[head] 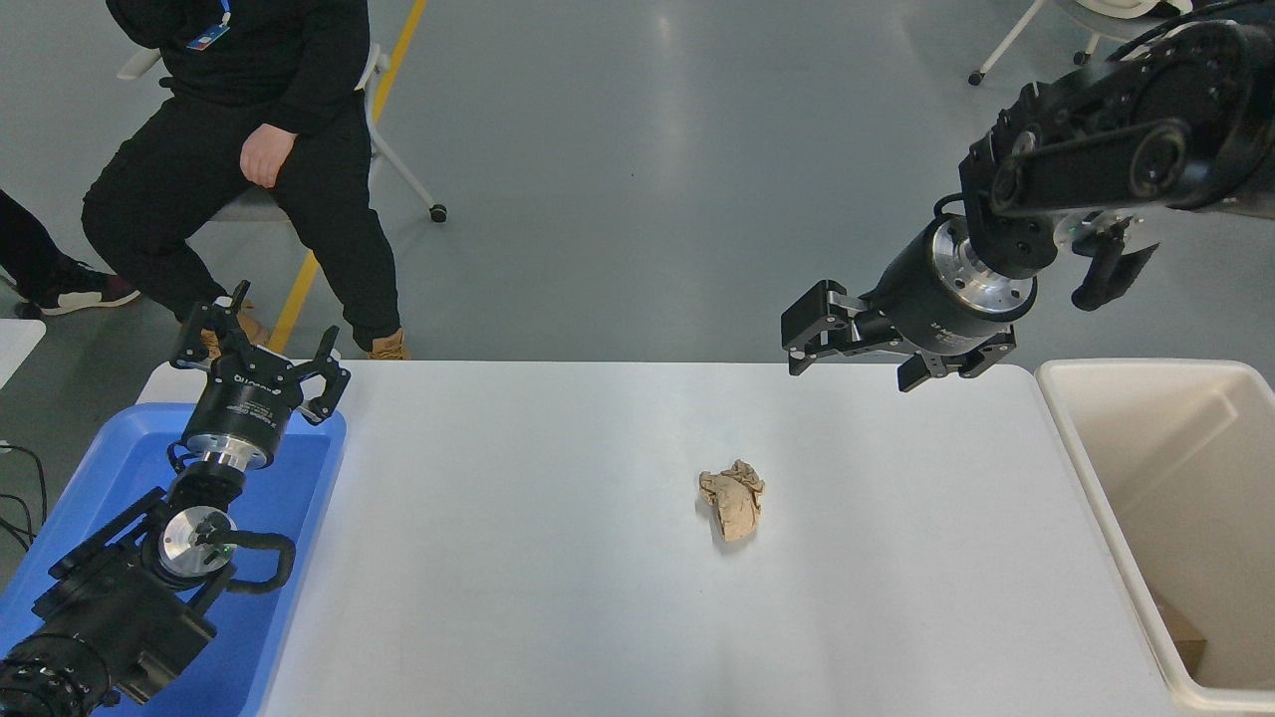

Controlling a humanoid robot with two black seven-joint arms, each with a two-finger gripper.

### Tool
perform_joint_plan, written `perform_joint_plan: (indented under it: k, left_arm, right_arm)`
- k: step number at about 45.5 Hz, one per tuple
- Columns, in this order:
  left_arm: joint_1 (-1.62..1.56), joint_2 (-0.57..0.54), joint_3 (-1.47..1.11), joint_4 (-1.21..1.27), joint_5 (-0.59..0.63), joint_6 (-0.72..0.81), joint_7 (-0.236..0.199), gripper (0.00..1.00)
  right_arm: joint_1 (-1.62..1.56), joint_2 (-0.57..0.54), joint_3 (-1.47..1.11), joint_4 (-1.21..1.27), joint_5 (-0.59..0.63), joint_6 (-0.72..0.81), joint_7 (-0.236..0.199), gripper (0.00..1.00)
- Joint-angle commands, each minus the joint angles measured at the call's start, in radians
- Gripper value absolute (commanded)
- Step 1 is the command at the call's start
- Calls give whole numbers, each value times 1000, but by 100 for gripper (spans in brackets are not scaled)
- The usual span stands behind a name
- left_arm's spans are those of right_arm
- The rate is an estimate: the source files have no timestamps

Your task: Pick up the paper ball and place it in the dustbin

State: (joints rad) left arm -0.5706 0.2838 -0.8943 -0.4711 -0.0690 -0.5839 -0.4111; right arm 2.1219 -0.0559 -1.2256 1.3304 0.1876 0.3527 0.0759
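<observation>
Right gripper [847,354]: open, empty, above desk's [558,558] far edge.
Paper ball [732,505]: on desk, nearer camera, left of gripper.
Dustbin [1116,478]: right of gripper.

One paper ball [732,505], lying on surface [558,558] below and left of right hand [852,351], apart from it. One dustbin [1136,398], right of that hand. One blue tray [299,478], under left hand [261,351]. Two hands. One seated person [249,129] and one more leg [40,264] beyond left hand. Two chairs partly seen.
</observation>
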Motion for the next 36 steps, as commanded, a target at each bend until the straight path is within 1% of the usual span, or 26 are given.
perform_joint_plan:
  k: [1, 5, 10, 25, 36]
  left_arm:
    - [0, 0, 0, 0, 0, 1, 0, 99]
    - [0, 0, 0, 0, 0, -1, 0, 99]
    - [0, 0, 0, -1, 0, 1, 0, 99]
    - [0, 0, 0, 0, 0, 1, 0, 99]
    - [0, 0, 0, -1, 0, -1, 0, 99]
  right_arm:
    - [-236, 56, 43, -172, 0, -279, -1, 100]
    - [-325, 56, 80, -223, 1, -319, -1, 100]
    - [-419, 56, 109, -266, 0, -333, 1, 100]
    - [-690, 56, 247, -407, 0, -343, 1, 100]
    - [-813, 56, 304, -493, -3, -357, 1, 100]
